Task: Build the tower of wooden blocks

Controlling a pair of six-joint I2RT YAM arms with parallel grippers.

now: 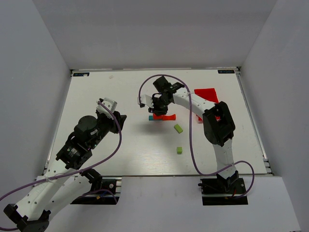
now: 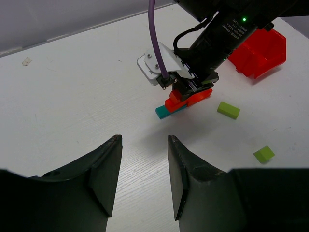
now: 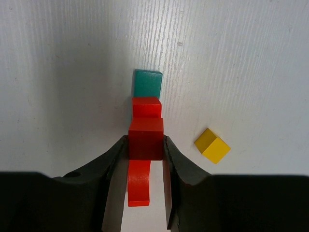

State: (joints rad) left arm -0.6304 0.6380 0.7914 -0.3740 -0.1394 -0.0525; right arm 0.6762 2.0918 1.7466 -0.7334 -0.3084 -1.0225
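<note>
Squarely between right fingers (image 3: 116, 166): red cube (image 3: 146, 140)

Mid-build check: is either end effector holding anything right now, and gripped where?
The right end effector clamps a red cube by two opposite side faces. The left end effector is open and holds nothing.

The table (image 3: 241, 58) is white and matt, with fine straight grain lines (much like a wood-effect laminate). The red cube (image 3: 145, 138), teal bar (image 3: 147, 83) and yellow cube (image 3: 212, 145) carry smooth, even paint. The red bin (image 2: 258, 50) is glossy plastic. The left gripper (image 2: 144, 159) has 2 matt black fingers (image 2: 104, 171); the purple cable (image 2: 153, 38) looks smooth.
</note>
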